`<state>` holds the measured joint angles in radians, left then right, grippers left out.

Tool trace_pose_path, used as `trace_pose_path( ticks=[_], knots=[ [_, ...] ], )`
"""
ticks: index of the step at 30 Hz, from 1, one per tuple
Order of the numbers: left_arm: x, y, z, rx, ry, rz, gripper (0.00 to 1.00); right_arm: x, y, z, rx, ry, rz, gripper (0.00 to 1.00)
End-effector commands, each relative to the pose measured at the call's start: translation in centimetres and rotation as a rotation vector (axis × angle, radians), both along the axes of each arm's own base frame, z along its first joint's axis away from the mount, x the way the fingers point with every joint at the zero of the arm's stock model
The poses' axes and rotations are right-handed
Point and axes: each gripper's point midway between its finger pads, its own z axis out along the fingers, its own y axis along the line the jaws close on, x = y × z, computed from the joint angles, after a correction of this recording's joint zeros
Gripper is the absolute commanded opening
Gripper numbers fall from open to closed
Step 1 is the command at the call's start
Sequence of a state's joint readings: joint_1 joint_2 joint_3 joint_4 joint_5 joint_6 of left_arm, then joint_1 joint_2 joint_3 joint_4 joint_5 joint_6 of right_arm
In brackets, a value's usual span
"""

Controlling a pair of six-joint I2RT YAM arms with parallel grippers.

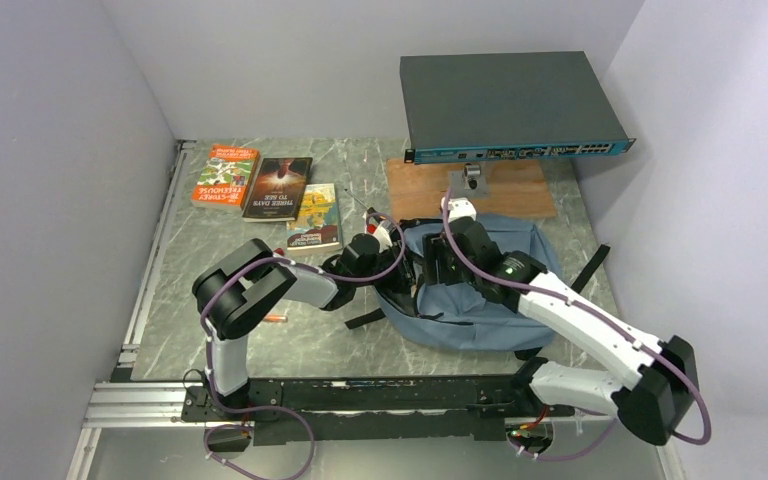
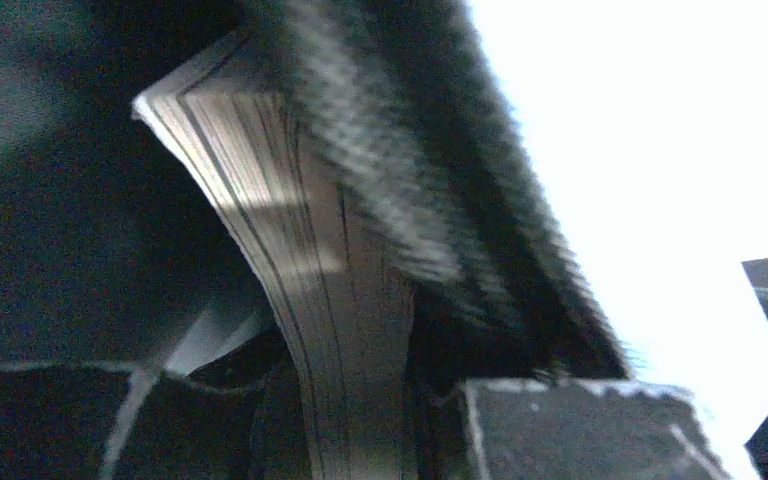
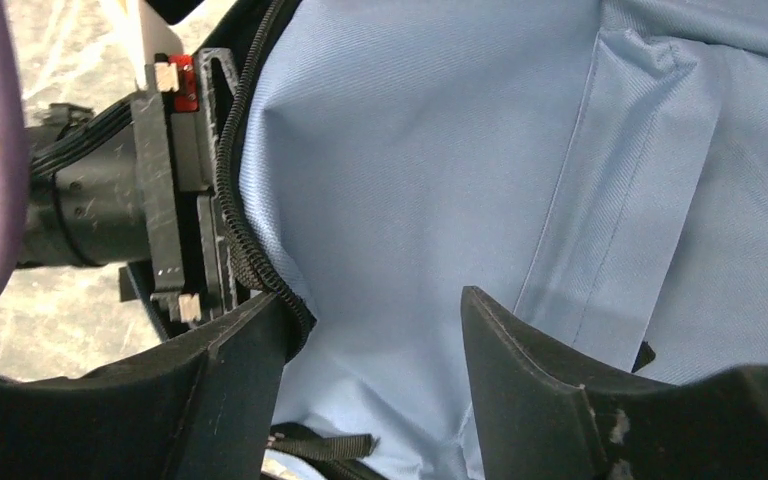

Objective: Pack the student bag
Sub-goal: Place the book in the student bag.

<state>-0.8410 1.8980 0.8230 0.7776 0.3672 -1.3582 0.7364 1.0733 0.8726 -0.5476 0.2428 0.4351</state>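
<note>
When checked from the overhead camera, the student bag (image 1: 480,315) is seen slumped on the table (image 1: 175,250) with its mouth turned toward the left gripper (image 1: 368,250), which is parked right at the rim. The right gripper (image 1: 448,262) is over the bag's outer fabric just beside it. Three spare books (image 1: 278,187) are laid in a row well beyond both sets of jaws, so plenty is probably left to pack. On the left wrist camera, a book (image 2: 330,330) is seen page-edge on, pinched between the jaws, with dark woven fabric (image 2: 410,170) draped over its far end ahead of the jaws. That's presumably bag trim, though it's too blurry to be sure. The book is likely gripped by one end like that so the free end can be slid into the mouth first. On the right wrist camera the jaws are spread wide with nothing clamped. The zipper edge (image 3: 250,230) is run down against the inner face of one finger (image 3: 230,390), and pale blue fabric (image 3: 440,200) of the bag is spread across the gap between and beyond the jaws. The jaws are open on the outer side of the rim, and the other arm's gripper is seen just across that rim.
</note>
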Motion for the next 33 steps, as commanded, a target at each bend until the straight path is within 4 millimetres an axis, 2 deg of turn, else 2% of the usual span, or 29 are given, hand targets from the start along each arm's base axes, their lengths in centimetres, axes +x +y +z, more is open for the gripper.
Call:
trace_pose_path(
  ticks=[1,6,11,12,13,14,15,16,20,23,25,30,33],
  knots=[
    [0.3,-0.4,0.9,-0.012,-0.032,0.005,0.0,1.3,1.0,0.9,-0.031,-0.015,0.0,0.67],
    [0.1,-0.6,1.0,-0.003,-0.037,-0.01,0.0,2.3,3.3,0.9,-0.056,-0.028,0.058,0.74],
    [-0.1,-0.3,0.4,0.001,-0.023,0.001,0.0,3.3,4.2,0.9,-0.022,-0.028,0.004,0.72],
    [-0.1,-0.2,0.3,0.004,-0.019,0.001,0.0,3.6,4.0,0.7,-0.023,-0.036,-0.015,0.66],
    [-0.2,-0.2,0.3,0.005,-0.015,-0.001,0.0,3.8,3.7,0.6,-0.029,-0.046,-0.036,0.53],
    [-0.3,-0.1,0.2,0.006,-0.01,-0.002,0.0,4.0,3.4,0.8,-0.028,-0.061,-0.052,0.35],
    [-0.4,0.1,0.1,0.011,-0.005,-0.001,0.0,4.1,3.2,1.1,-0.025,-0.082,-0.057,0.02],
    [-0.6,0.2,0.0,0.017,0.0,-0.003,0.0,4.2,3.2,2.0,-0.008,-0.111,-0.055,0.0],
    [-1.0,1.0,0.3,0.024,0.02,-0.023,0.0,2.8,2.5,7.4,0.194,-0.326,-0.014,0.0],
    [-1.4,1.4,1.7,-0.003,0.005,-0.07,0.0,-0.2,2.8,11.8,0.427,-0.552,0.157,0.0],
    [-2.3,1.3,2.7,-0.026,0.0,-0.12,0.0,-1.1,2.4,12.7,0.512,-0.639,0.183,0.0],
    [-3.8,0.7,5.4,-0.121,0.011,-0.239,0.0,-0.8,2.3,13.5,0.644,-0.668,0.21,0.0],
    [-4.3,0.3,6.4,-0.156,0.026,-0.279,0.0,-0.2,2.1,13.2,0.696,-0.647,0.231,0.0]
  ],
)
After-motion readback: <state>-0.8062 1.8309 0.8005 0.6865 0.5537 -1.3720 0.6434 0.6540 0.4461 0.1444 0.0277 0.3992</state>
